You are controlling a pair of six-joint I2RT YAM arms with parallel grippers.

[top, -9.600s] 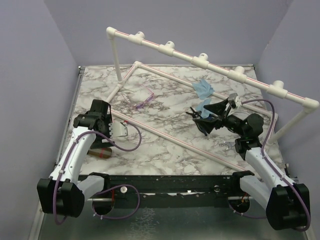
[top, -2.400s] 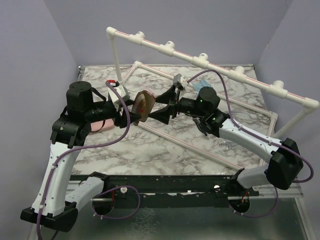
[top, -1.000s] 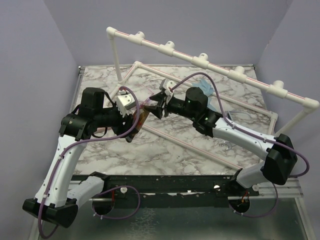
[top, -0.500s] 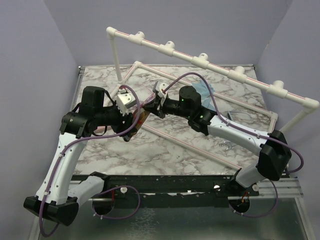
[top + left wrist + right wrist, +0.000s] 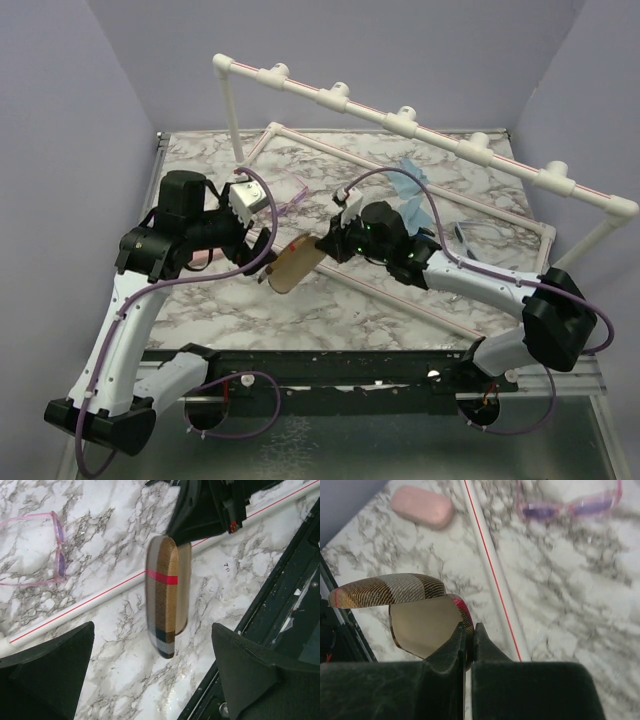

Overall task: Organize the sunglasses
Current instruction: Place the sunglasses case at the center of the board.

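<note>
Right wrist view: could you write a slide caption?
Right fingers pinch the brown plaid case; pink sunglasses and a pink case lie beyond.

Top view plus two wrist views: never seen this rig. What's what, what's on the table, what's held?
These are two robot arms bolted at the table's near edge, each ending in a two-finger gripper. The top view looks down from above and behind them. Each wrist view comes from a camera on that arm, looking past its own fingers. On the marble table are pink sunglasses, a pink case and a white pipe frame. The right gripper is shut on the rim of an open plaid case. The left gripper is open, facing that case and holding nothing.
</note>
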